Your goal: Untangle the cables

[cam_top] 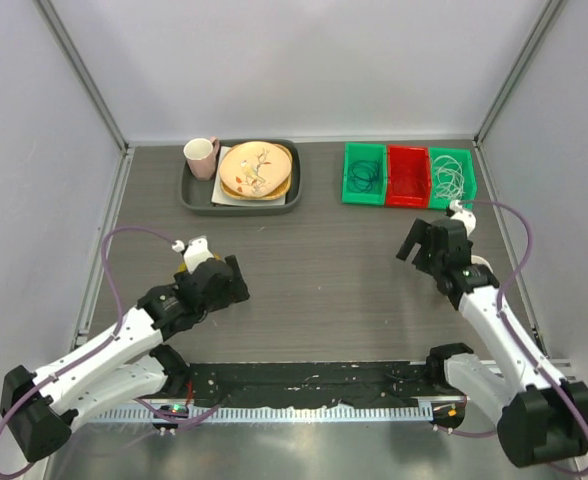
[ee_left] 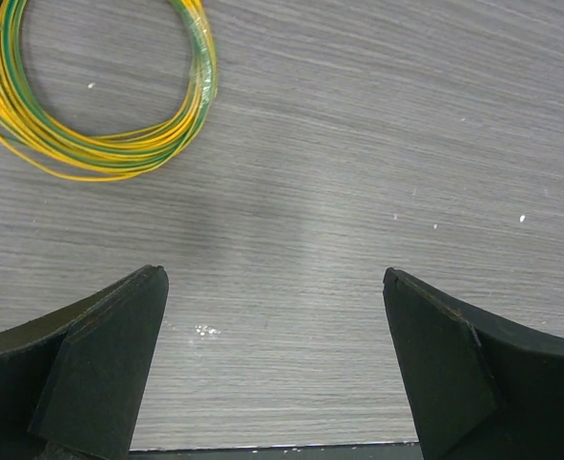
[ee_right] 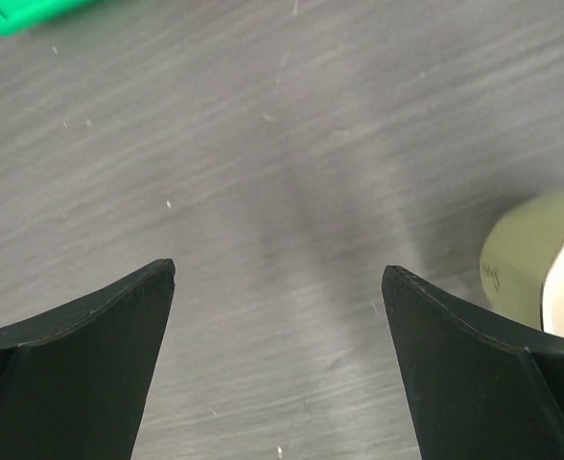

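Some of the cables lie coiled in three small bins at the back right. A dark cable (cam_top: 363, 176) sits in the left green bin (cam_top: 346, 170), a white cable (cam_top: 455, 180) in the right green bin (cam_top: 433, 178), and the red bin (cam_top: 407, 176) stands between them; whatever is inside it I cannot make out. My right gripper (cam_top: 415, 246) (ee_right: 277, 266) hangs open over bare table a little in front of the bins, nothing between its fingers. My left gripper (cam_top: 232, 282) (ee_left: 272, 273) is open and empty over the table's left half.
A yellow-green wire ring (ee_left: 100, 105) lies on the table just beyond the left fingers. A dark tray (cam_top: 189, 195) at the back left holds a pink cup (cam_top: 201, 156) and stacked plates (cam_top: 256, 168). A pale rounded object (ee_right: 536, 273) shows at the right wrist view's right edge.
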Motion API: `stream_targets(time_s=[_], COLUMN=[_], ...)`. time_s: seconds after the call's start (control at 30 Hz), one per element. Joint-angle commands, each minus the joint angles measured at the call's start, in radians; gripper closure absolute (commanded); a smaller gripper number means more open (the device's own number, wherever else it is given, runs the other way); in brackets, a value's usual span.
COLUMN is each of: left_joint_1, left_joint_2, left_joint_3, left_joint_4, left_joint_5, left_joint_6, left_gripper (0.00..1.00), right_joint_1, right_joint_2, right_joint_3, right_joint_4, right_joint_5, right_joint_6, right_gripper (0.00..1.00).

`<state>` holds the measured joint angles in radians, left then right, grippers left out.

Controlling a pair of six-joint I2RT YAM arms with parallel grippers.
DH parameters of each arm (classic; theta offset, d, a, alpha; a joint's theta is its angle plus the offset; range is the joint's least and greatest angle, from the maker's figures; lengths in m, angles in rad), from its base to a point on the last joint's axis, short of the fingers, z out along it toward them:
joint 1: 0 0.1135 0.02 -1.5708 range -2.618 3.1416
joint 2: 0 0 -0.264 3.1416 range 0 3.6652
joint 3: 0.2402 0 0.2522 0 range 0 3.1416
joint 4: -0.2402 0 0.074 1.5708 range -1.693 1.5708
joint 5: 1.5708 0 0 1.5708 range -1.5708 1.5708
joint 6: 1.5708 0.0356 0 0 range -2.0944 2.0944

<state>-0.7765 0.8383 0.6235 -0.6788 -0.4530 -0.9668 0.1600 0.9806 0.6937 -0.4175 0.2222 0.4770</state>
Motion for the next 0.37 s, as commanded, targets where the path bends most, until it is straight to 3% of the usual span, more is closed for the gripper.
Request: stream_targets(time_s=[0.0,0.17,0.33], left_joint_1=[0.003,0.005,0.005], left_joint_2=[-0.042,-0.070,-0.094], left_joint_3=[-0.041,-0.070,-0.087], left_joint_4=[-0.021,-0.001,-0.021], left_joint_5=[-0.036,-0.024,-0.023], left_joint_6=[-0.021,-0.033,-0.062], left_gripper=[0.00,0.00,0.00], right_joint_1=[-0.001,0.000,0.000], right_joint_2=[-0.166,-0.315,-0.329], right_joint_3=[-0.098,-0.183,-0.181], right_joint_4=[0.065,0.091,0.091], right_joint_5=[-0.007,-0.044,-0.034], right_joint_6=[0.035,0.035,0.035], right_gripper=[0.04,0.04,0.03])
